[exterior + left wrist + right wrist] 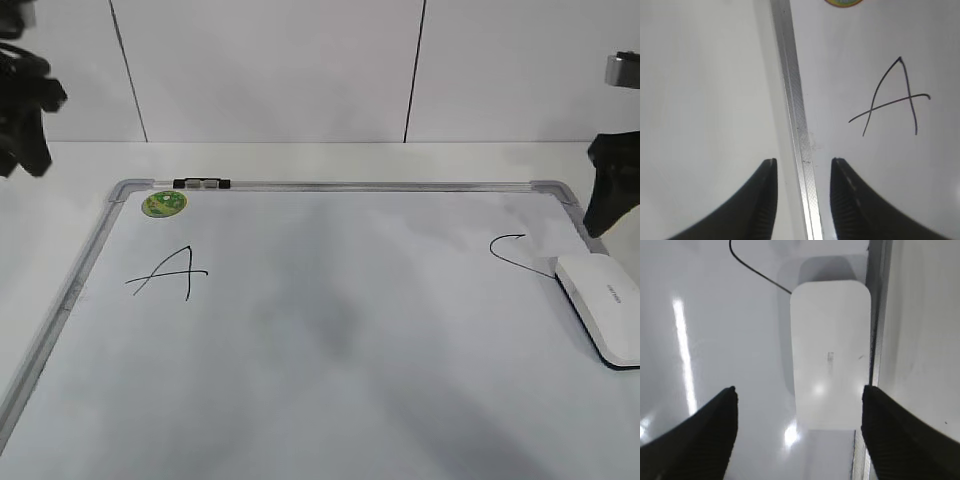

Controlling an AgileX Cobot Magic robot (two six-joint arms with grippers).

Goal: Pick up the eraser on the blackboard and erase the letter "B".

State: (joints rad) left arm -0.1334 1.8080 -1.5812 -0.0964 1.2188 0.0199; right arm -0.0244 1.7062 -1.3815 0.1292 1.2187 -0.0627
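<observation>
Exterior view. Blackboard point(330, 330): white surface, silver frame, lying flat on the table point(330, 160). Green sticker point(165, 204) in its far left corner, a small black-and-grey clip point(202, 183) on the top rail just beside it. Letter "A" point(168, 274) on the board's left part, letter "C" point(518, 252) on its right part; no "B" shows between them, only faint grey reflections. Eraser point(604, 306): at the board's right edge, touching the tail of the "C". Left gripper point(22, 110) and right gripper point(612, 190) hang off the board's left and right sides.

Left wrist view. Left gripper point(802, 167): fingers apart, holding nothing, straddling the board's left rail point(796, 115) (the "A" point(892, 100) lies beyond).

Right wrist view. Right gripper point(799, 397): fingers wide apart, above the eraser point(830, 352), which lies against the board's right rail point(877, 315).
</observation>
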